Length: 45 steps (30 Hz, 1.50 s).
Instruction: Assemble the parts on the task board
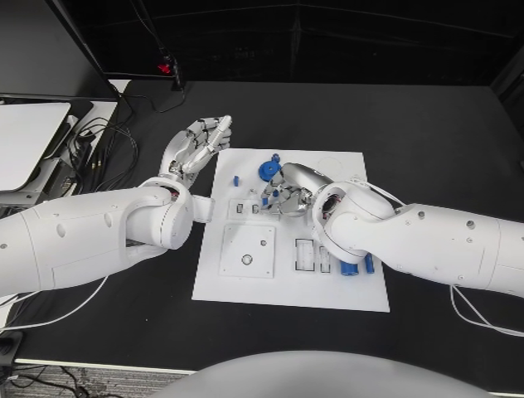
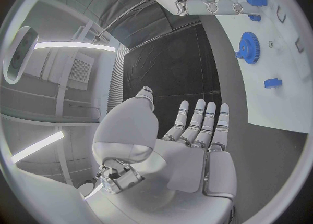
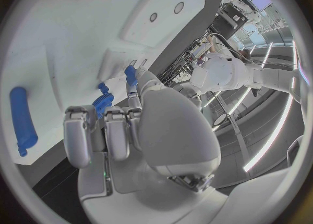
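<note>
**Both hands at the far half of the task board**

Surface: the bench (image 1: 453, 141) is covered in matte black. The task board (image 1: 296, 290), a white rectangular plate, lies flat at its middle. A raised white square panel with a round hole (image 1: 248, 251) sits on the board's near-left area, with rectangular slots beside it. At the bench's left edge stands a white unit (image 1: 17, 141) with loose black cables (image 1: 94, 149) next to it. A dark monitor (image 1: 107, 37) stands at the far-left corner, with a small red light to the right of it. No legible writing or brand marks are visible.

Left hand (image 1: 199, 147): positioned above the black bench just beside the board's far-left corner. Its fingers (image 2: 202, 122) are extended, apart and released; nothing is held.

Right hand (image 1: 288, 189): positioned over the far middle of the board, fingers (image 3: 104, 133) curled downward. The wrist view shows a small blue block (image 3: 102, 102) at the fingertips; whether it is grasped or only touched cannot be determined.

Parts: a blue gear (image 1: 269, 170) stands on the board just beyond the right hand. A small blue piece (image 1: 236, 180) lies near the board's left edge. A blue cylindrical pin (image 3: 22, 120) lies flat on the board. Further blue pieces (image 1: 356, 269) lie at the board's right edge, partly hidden by the right arm.
</note>
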{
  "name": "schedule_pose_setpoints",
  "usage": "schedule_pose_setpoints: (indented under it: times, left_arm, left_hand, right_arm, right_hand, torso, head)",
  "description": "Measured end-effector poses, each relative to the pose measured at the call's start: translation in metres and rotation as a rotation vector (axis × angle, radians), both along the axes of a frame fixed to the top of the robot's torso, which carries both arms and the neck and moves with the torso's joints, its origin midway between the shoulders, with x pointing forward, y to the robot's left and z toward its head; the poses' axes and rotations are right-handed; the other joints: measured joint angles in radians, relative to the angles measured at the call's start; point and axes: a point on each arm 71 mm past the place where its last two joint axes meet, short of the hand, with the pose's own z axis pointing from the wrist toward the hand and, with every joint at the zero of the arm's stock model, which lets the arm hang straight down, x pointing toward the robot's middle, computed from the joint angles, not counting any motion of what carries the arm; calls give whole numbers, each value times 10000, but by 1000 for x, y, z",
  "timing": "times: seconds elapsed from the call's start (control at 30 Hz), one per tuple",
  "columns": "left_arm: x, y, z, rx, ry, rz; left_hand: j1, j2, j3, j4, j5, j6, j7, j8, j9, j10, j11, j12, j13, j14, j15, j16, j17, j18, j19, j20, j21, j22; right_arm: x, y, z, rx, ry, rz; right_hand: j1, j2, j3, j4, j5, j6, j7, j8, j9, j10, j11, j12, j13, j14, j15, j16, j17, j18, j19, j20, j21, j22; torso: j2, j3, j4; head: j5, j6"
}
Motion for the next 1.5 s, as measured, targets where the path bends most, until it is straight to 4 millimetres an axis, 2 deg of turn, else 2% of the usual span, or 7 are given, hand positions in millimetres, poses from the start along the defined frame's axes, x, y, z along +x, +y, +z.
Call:
schedule_pose_setpoints:
  times: [0.47,0.63,1.0,1.03,1.1,1.23,1.5]
  left_arm:
    - [0,0,0,0,0,0]
    - [0,0,0,0,0,1]
    - [0,3,0,15,1,48]
    - [0,3,0,15,1,48]
    - [0,3,0,13,2,45]
    - [0,3,0,13,2,44]
    - [0,2,0,14,0,41]
  left_hand:
    - [3,3,0,0,0,0,0,0,0,0,0,0,0,0,0,0,0,0,0,0,0,0]
    - [3,3,0,0,0,0,0,0,0,0,0,0,0,0,0,0,0,-1,0,0,0,-1]
    - [3,3,0,0,0,0,0,0,0,0,0,0,0,0,0,0,0,0,0,0,0,-1]
    - [3,3,0,0,0,0,0,0,0,0,0,0,0,0,0,0,0,0,0,0,0,-1]
    - [3,3,0,0,0,0,0,0,0,0,0,0,0,0,0,0,0,-1,0,0,0,-1]
    - [3,3,0,0,-1,0,0,0,0,0,0,0,0,0,0,0,0,0,0,0,0,-1]
    - [2,3,0,0,0,0,0,0,0,0,0,0,0,0,0,-1,0,0,0,0,0,-1]
  right_arm:
    - [2,1,-4,-118,106,-5]
    - [2,2,-5,-148,136,17]
    - [2,3,-5,-219,181,73]
    - [2,3,-5,-223,183,77]
    - [2,3,-5,-232,190,85]
    - [2,3,-5,-245,199,112]
    - [1,3,-6,-320,223,140]
  right_hand:
    - [-27,-27,46,-101,35,68,68,-125,-60,24,31,0,0,-38,38,0,-1,0,0,0,0,0]
    - [-59,-58,19,-129,38,106,106,-156,-88,27,101,0,0,-37,38,0,-1,0,-2,2,0,0]
    - [-64,-66,22,-188,39,107,105,-253,-88,27,101,0,1,-36,111,0,-1,1,1,74,0,0]
    - [-66,-68,-6,-216,39,108,104,-308,-89,-1,151,0,0,-36,110,0,-1,1,1,74,0,0]
    - [-156,-158,-22,-252,39,120,100,-426,-119,12,195,0,0,-6,157,0,-1,0,-25,99,0,0]
    - [-229,-276,-55,-330,91,-125,215,-562,-127,29,284,0,0,-8,227,0,-1,0,-8,152,0,0]
    - [-268,-463,-87,-380,9,-281,301,-654,-143,46,370,0,0,-22,312,0,-2,0,-19,234,0,0]
  torso:
    - [0,0,0]
    - [0,-1,-5]
    - [0,-2,-4]
    - [0,-2,-4]
    - [1,-2,-2]
    - [1,-2,-1]
    - [1,-3,-1]
  head:
    - [19,-51]
    - [101,-79]
    - [82,-93]
    - [82,-94]
    - [82,-102]
    - [82,-109]
    - [72,-123]
